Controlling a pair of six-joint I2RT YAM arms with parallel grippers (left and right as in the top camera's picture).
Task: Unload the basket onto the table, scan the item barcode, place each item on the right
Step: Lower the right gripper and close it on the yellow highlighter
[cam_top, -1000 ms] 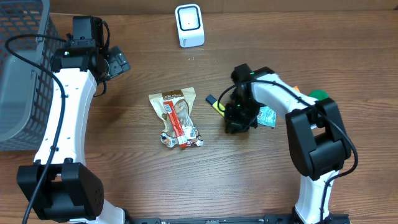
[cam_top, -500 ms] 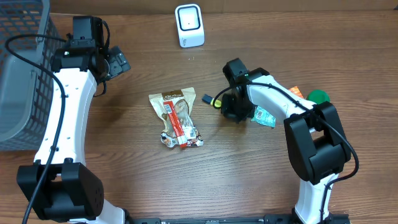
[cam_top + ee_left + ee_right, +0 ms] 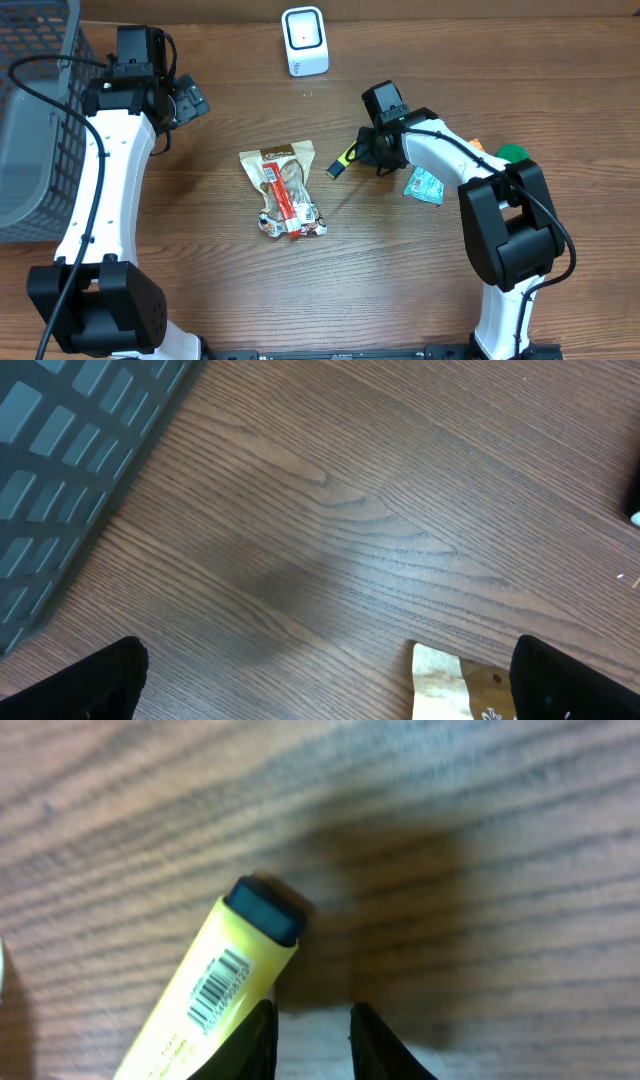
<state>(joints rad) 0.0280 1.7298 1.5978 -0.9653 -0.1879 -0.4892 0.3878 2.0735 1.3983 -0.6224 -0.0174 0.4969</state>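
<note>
Only the right wrist view shows the barcode (image 3: 220, 986) on the cut-off highlighter (image 3: 250, 948), beside the right gripper (image 3: 312, 1025), its fingers narrowly apart and empty; the left gripper (image 3: 330, 672) gapes wide.

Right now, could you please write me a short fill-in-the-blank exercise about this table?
1. The marker carrying the barcode has a ____ body.
2. Its cap is ____.
3. The grey basket stands beside the robot's ____ arm.
4. The scanner has a ____ casing.
Missing words: yellow, black, left, white.
</note>
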